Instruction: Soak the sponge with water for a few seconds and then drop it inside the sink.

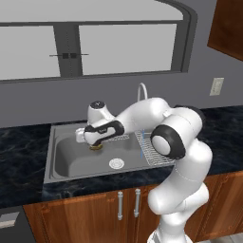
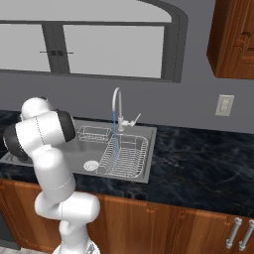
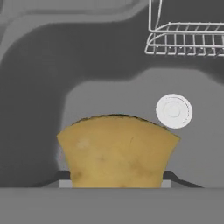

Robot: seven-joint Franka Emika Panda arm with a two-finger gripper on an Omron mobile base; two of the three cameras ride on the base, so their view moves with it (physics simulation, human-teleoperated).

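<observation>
Hand view: the sponge (image 3: 117,151) sat closest to the lens, yellow-orange, pinched between the two fingers (image 3: 65,183) of the gripper (image 3: 116,183), whose grey pads showed at either lower side of it. Beyond the sponge lay the grey floor of the sink (image 3: 39,109), with the round white drain (image 3: 173,110) just past the sponge's right corner and a wire basket (image 3: 186,39) farther off at the top right.

Left base view: cabinet doors (image 1: 95,209) ran along the front below the black counter (image 1: 21,142). The arm reached left over the basin, and the gripper (image 1: 96,146) hung above the sink's left half, clear of the floor, with the sponge (image 1: 97,147) showing as a small tan patch under it. The drain (image 1: 116,163) lay nearer the front edge. The dish rack (image 1: 151,148) filled the sink's right end.

Right base view: a thin blue stream of water (image 2: 115,134) fell from the faucet (image 2: 118,106) at the back edge onto the dish rack (image 2: 124,156). Behind stood the window (image 2: 99,44).
</observation>
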